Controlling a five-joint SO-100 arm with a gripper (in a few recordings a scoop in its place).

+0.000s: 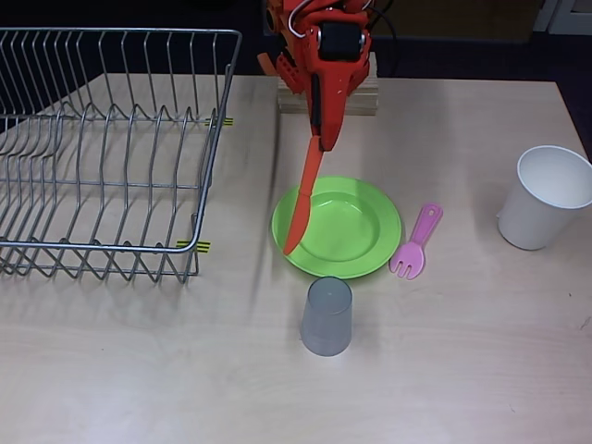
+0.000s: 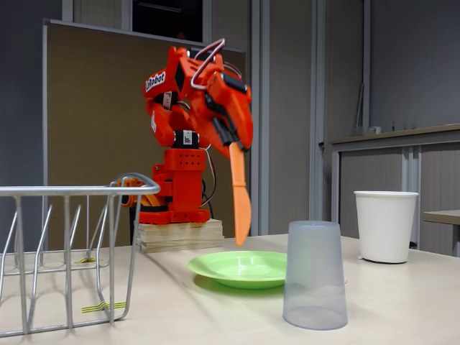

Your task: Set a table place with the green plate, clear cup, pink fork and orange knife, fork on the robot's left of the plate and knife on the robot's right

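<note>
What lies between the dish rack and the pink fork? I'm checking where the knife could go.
In the overhead view, the green plate lies there, with the tool-held orange knife hanging over its left rim.

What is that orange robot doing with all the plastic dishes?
The robot's hand is holding the knife up in the air, blade pointing down, above the left edge of the plate in the overhead view. The fork already lies just right of the plate there. The clear cup stands upside down in front of the plate. A white paper cup and a wire rack sit off to the sides.
</note>
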